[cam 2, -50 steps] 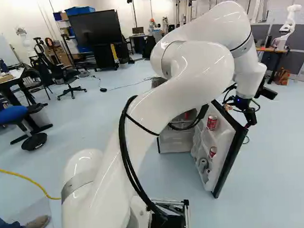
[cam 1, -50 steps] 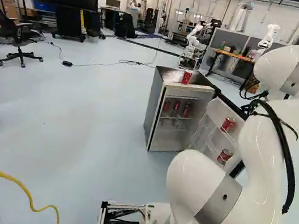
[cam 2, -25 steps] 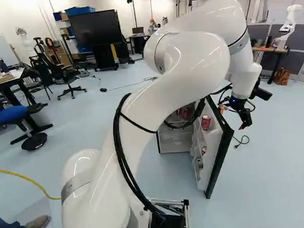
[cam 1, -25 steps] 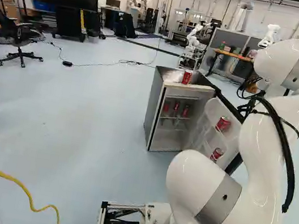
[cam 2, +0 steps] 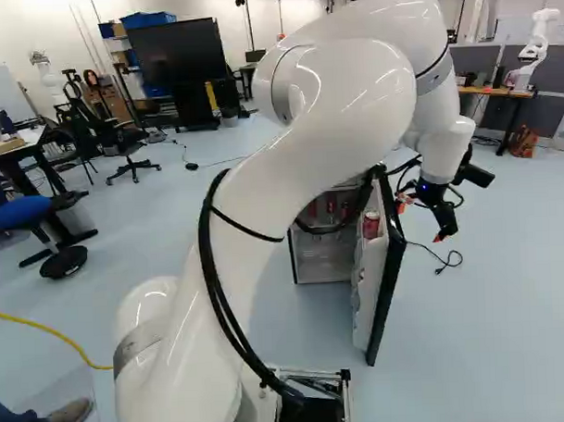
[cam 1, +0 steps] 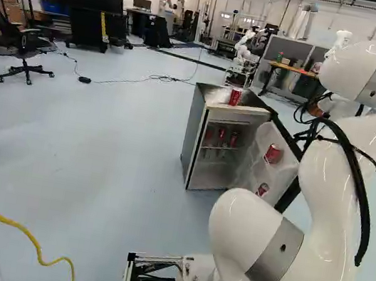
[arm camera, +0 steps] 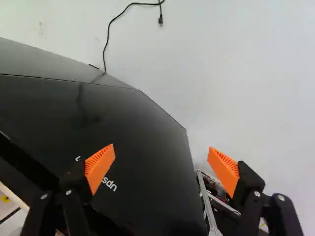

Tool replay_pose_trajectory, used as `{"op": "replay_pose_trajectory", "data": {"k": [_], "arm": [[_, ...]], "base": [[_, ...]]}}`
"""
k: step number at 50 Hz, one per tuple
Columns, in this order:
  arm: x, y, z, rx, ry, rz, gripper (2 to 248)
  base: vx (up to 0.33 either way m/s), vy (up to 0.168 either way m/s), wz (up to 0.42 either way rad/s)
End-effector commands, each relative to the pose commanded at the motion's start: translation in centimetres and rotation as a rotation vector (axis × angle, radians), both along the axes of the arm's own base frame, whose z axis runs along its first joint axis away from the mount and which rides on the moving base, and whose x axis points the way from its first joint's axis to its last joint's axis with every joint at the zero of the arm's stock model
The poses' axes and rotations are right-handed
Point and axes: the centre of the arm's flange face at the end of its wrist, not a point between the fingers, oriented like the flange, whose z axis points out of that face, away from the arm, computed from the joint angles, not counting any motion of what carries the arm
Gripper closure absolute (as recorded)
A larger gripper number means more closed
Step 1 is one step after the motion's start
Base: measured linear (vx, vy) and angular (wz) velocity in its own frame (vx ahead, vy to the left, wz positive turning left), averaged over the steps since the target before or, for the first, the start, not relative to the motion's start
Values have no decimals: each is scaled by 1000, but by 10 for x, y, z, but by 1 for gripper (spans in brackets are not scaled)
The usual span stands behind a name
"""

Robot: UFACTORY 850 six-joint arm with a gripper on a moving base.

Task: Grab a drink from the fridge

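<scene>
I've got the small grey-sided fridge ahead of my base, its black-backed door standing open, and here's my black two-fingered gripper on the outer side of that door. The ribbed orange pads stand wide apart with nothing between them; whether any part of the hand touches the door, I can't tell. The drinks: one red metal can upright on the fridge top beside crumpled clear plastic, a few red drinks on the shelf inside the fridge, and an upper door can and a lower door can in the door's racks. Which one's wanted, I can't say, though the one on top is already out. I'd judge I'm pushing the door shut, a can already out on the fridge top, and next I'd keep swinging the door closed. Handling, then: if full, a can should be fairly heavy for its bulk, firm under the pads, its thin wall ready to dent if I over-squeeze. Chilled metal could be damp and slick, so any later grip wants the middle of the body, one pad each side, square on, then lifting clear of the rack lip before drawing away. Risk here: pushing the door too hard and rattling those cans loose.
</scene>
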Motion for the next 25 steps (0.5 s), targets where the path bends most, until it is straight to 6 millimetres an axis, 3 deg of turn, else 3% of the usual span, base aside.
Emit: {"op": "replay_pose_trajectory", "data": {"k": [25], "arm": [[-6, 30, 0, 26, 23, 23, 3]], "base": [[0, 0, 0]]}}
